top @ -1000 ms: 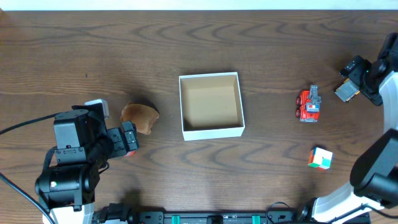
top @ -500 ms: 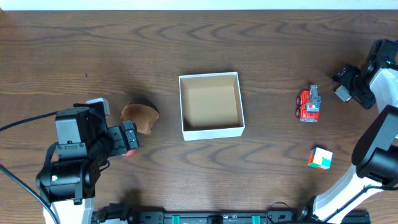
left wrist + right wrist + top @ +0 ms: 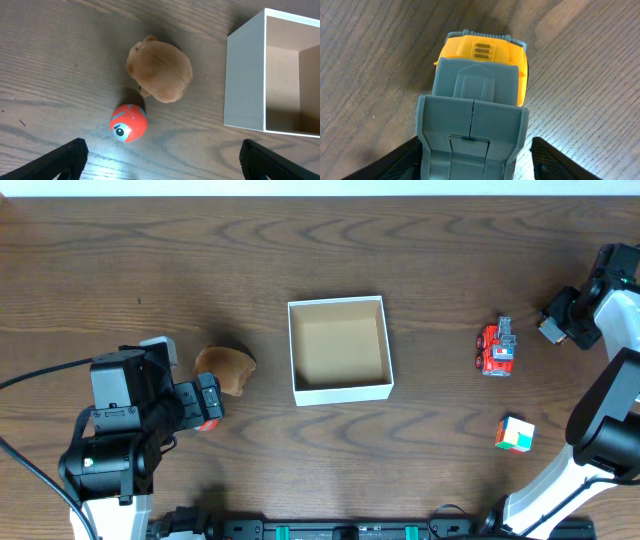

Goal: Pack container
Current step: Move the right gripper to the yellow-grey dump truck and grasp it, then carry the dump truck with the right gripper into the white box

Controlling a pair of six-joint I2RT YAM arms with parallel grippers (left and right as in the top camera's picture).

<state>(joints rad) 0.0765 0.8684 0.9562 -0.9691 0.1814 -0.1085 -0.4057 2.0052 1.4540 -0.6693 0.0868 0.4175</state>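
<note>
Container [image 3: 343, 391] sits well apart from both arms, open side up, its brown cardboard floor bare inside white walls. From the left gripper [image 3: 207, 402] it lies off to the right. In the left wrist view its white wall [image 3: 245, 80] stands ahead of the spread fingers and towards the right-hand one. The left gripper [image 3: 164, 145] is wide open and holds nothing. A red-orange ball [image 3: 129, 122] lies just ahead of its fingertips, and a brown plush toy [image 3: 160, 72] lies just beyond the ball, between the gripper and the container.

From the right gripper [image 3: 556, 325] the container lies far to the left, with a red toy truck [image 3: 497, 350] on the table [image 3: 150, 260] between them, nearer the gripper. The right gripper's fingers [image 3: 395, 160] straddle a yellow and grey toy vehicle [image 3: 480, 75], close against its sides; whether they are clamped on it cannot be told. A multicoloured cube [image 3: 514, 434] lies near this arm, on the robot's side of the gripper.
</note>
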